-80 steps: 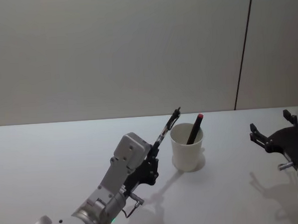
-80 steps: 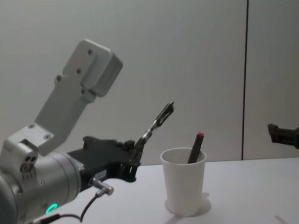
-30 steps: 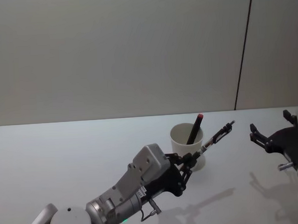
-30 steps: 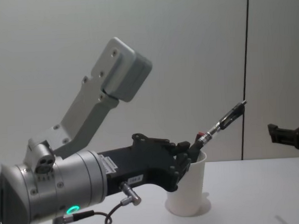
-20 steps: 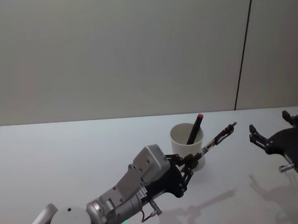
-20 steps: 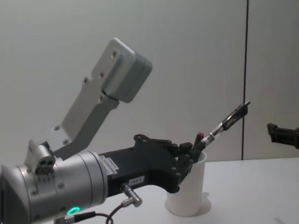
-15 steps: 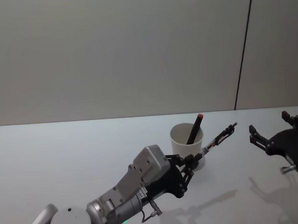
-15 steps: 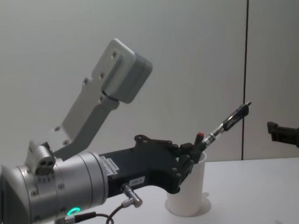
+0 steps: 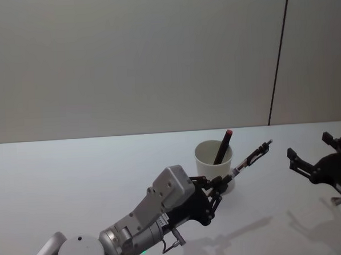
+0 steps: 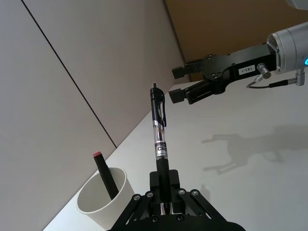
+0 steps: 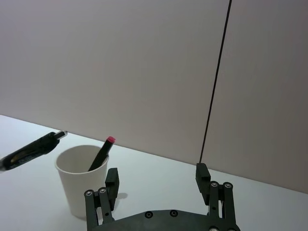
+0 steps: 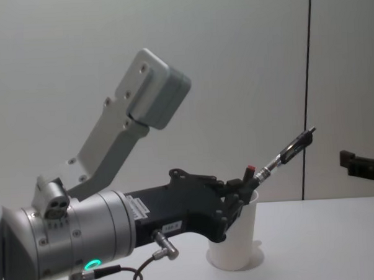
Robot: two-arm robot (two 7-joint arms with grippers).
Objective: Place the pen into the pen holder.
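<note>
Left gripper [image 9: 219, 185] pinches the pen [image 9: 249, 158] by its lower end; it slants up just beside the cup [image 9: 205, 163], not over its mouth. Released here it likely lands on the desk [image 9: 76, 178], or the jaws tip the cup. Right gripper [image 9: 308, 145], jaws spread, hangs well apart from the cup.

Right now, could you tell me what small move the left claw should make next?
Probably lift and tip the pen upright over the cup. The left claw grips its lower end in front of the cup; it slants up rightward, outside the opening.

Tilted pen [image 9: 249, 157] beside upright white pen holder [image 9: 209, 164]
</note>
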